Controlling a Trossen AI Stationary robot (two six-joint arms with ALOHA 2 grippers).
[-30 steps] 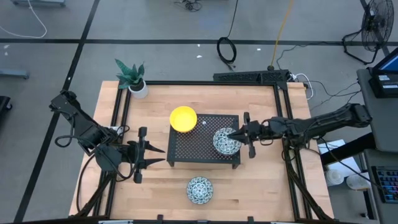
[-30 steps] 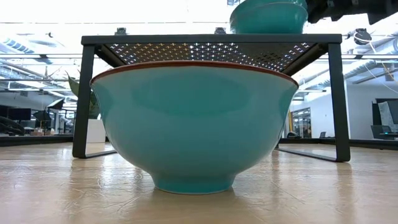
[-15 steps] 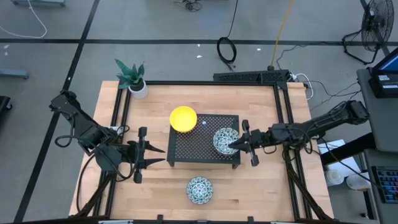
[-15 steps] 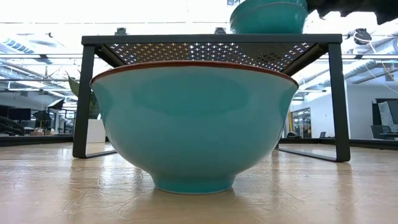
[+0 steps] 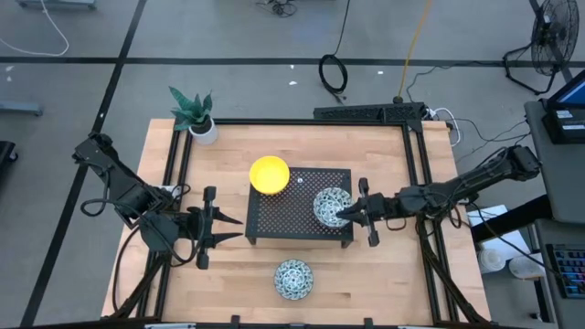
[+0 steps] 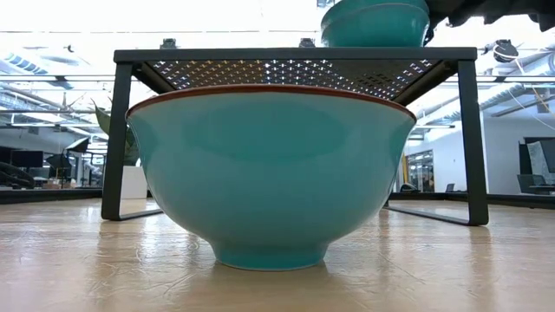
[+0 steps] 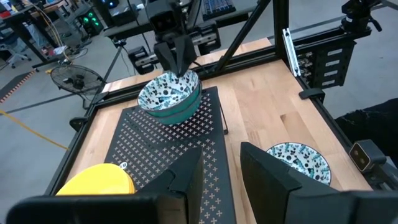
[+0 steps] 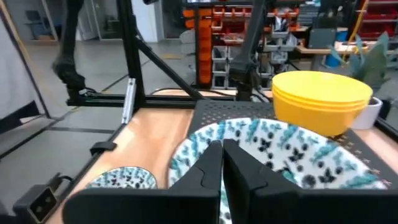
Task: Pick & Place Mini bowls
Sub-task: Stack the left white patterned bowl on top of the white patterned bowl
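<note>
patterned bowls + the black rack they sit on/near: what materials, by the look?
Patterned bowl on the rack: probably glazed ceramic, though melamine is possible; glossy white inside with printed blue-green pattern. The second bowl on the table has a smooth teal outside with soft reflections and a thin reddish rim. Rack: likely powder-coated metal; matte black perforated sheet top on thin legs.

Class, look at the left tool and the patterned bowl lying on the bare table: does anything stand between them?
Nothing visible does. The left tool hovers beside the black perforated rack; the patterned bowl sits on open wood, off the rack's front edge.
</note>
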